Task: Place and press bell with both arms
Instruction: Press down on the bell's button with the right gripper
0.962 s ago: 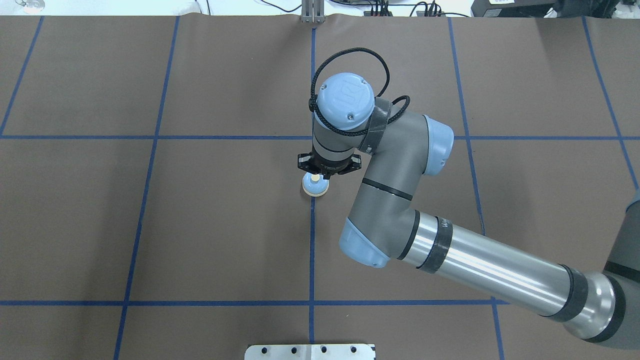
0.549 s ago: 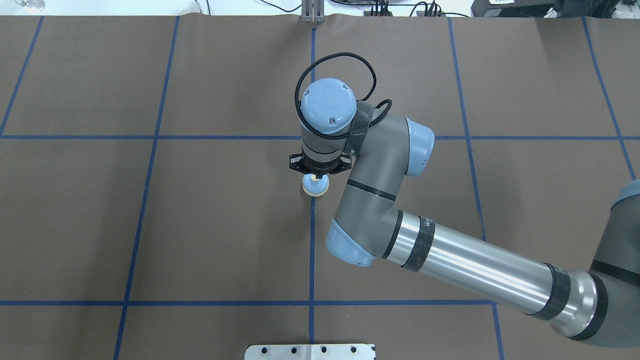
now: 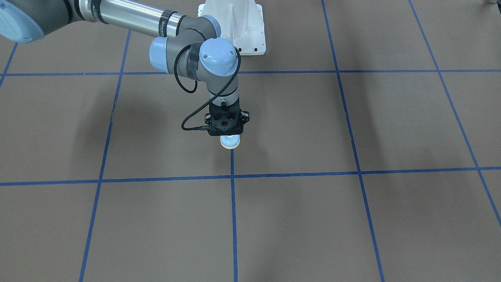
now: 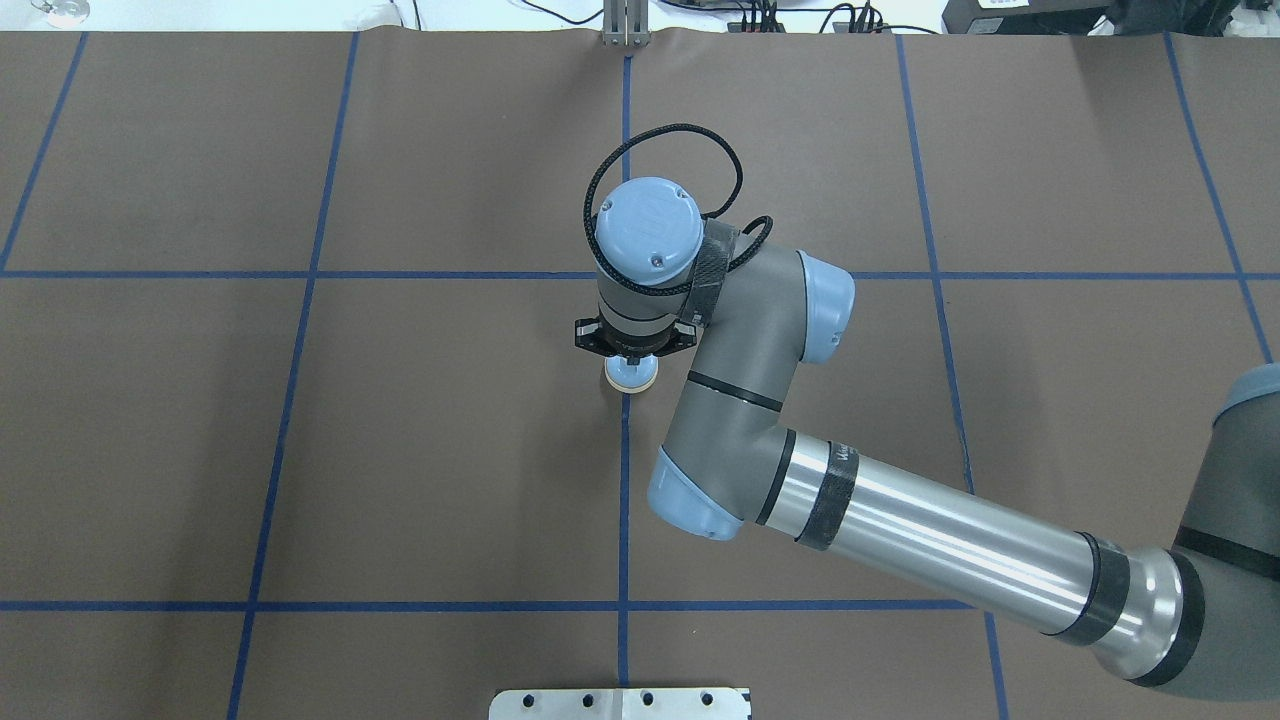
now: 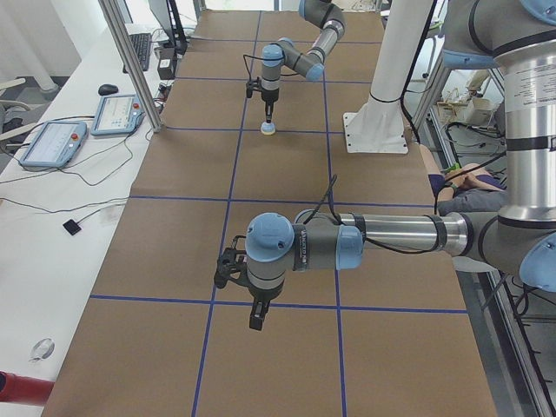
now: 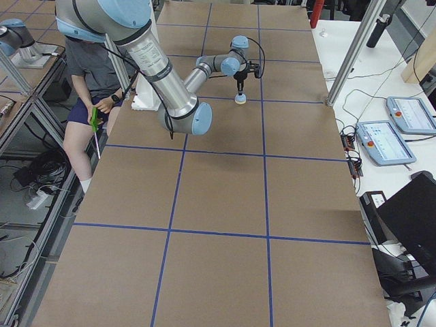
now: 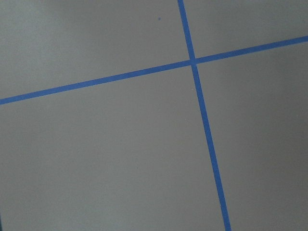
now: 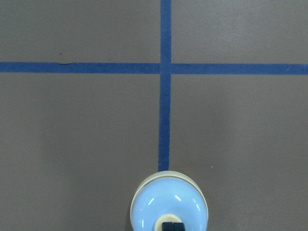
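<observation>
Jaws of right gripper [image 8: 172, 225], closed together, touch bell [image 8: 168, 198] button.

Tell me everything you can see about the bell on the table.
The bell is a small glossy light-blue dome with a cream base rim and a cream round button on top; it looks like painted metal or plastic. It stands upright on the brown table, right on a blue tape line near the middle. The right gripper stands straight above it, its shut fingers apparently resting on the button. Nothing else touches it.
</observation>
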Motion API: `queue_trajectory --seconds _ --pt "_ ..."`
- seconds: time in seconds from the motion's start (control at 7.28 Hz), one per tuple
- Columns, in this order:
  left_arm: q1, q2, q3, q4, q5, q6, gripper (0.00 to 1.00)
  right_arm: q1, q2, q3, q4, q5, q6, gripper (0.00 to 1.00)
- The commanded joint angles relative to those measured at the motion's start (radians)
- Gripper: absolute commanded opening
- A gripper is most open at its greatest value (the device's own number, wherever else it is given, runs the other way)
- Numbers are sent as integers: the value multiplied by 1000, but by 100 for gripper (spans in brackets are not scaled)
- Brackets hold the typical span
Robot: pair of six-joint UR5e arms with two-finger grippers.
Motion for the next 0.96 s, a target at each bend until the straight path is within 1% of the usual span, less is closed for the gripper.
queue_trajectory --seconds 0.0,0.41,0.69,0.82 --pt "0 -2 0 0 0 -2 100 -3 1 -5 0 -1 1 0" --pt "2 -2 0 0 0 -2 100 -2 18 -3 0 2 1 0" --pt "0 -2 0 0 0 -3 100 11 19 14 -4 13 0 0" --pt "3 -2 2 0 0 -6 100 29 13 40 -8 31 0 0"
